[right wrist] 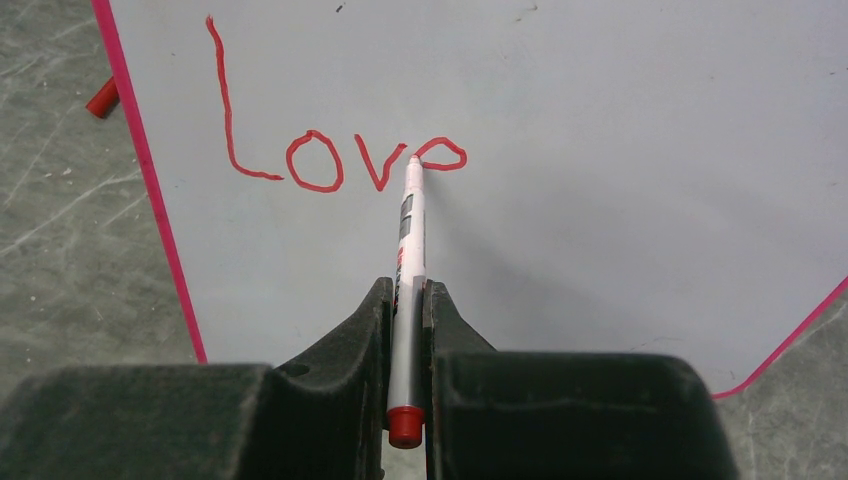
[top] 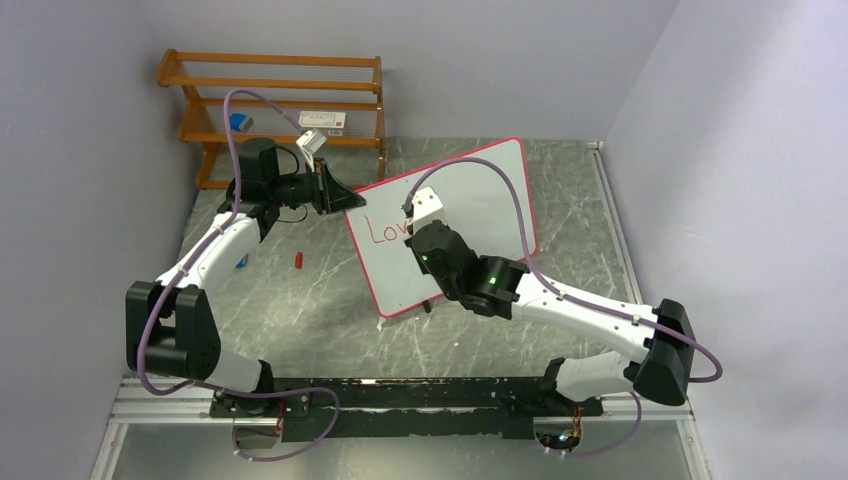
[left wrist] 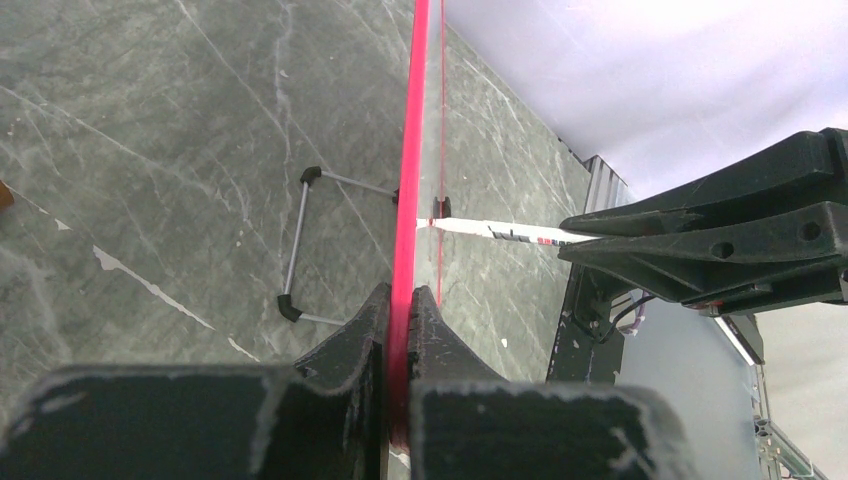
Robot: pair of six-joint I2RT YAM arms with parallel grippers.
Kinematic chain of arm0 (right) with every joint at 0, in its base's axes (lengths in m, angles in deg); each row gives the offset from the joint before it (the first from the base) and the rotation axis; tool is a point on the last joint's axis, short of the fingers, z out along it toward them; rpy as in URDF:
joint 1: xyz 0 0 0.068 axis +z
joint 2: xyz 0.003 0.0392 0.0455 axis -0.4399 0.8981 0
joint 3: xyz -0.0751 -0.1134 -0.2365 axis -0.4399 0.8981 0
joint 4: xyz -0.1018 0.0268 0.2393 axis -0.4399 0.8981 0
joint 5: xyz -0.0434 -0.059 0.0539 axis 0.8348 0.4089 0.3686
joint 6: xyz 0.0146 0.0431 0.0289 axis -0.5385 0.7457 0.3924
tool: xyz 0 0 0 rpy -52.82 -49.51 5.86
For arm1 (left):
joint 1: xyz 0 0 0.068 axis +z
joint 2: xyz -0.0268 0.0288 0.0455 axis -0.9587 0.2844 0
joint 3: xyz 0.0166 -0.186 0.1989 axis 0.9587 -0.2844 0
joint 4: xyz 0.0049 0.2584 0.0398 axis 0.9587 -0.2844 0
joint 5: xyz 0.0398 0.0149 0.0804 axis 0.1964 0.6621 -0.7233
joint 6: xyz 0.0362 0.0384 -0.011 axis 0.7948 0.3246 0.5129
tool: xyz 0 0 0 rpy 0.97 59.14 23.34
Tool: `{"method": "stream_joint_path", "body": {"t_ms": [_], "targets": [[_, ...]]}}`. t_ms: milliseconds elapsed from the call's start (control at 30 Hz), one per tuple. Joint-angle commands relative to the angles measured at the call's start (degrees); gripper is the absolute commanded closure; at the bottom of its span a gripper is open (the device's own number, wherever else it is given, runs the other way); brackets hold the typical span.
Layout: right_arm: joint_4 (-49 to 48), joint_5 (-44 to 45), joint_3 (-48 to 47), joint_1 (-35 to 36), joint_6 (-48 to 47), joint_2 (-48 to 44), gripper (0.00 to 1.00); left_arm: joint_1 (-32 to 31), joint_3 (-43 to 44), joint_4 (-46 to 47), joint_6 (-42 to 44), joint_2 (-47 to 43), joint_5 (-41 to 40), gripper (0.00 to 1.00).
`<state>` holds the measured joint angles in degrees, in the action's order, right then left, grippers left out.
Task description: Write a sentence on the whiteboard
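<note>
Across the upright whiteboard, standing mid-desk, the sentence reaches only "Love", its last letter apparently unfinished, so I judge most of the writing is left. The right gripper is clamped on a red marker, tip touching the board. The left gripper pinches the board's pink edge. The grey marbled desk lies between pale walls, with a wooden rack behind
</note>
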<state>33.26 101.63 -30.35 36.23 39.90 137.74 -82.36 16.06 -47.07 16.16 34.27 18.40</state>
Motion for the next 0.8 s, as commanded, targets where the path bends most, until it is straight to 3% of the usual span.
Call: {"method": "stream_joint_path", "body": {"t_ms": [0, 767], "targets": [[2.24, -1.05, 0.94, 0.01, 1.40, 0.49, 1.00, -1.66, -0.55, -4.71, 2.84, 1.48, -1.21, 0.95], [3.81, 4.04, 2.50, 0.01, 1.57, -0.32, 1.00, -1.66, -0.35, -5.33, 3.25, 1.66, -1.31, 0.95]]}}
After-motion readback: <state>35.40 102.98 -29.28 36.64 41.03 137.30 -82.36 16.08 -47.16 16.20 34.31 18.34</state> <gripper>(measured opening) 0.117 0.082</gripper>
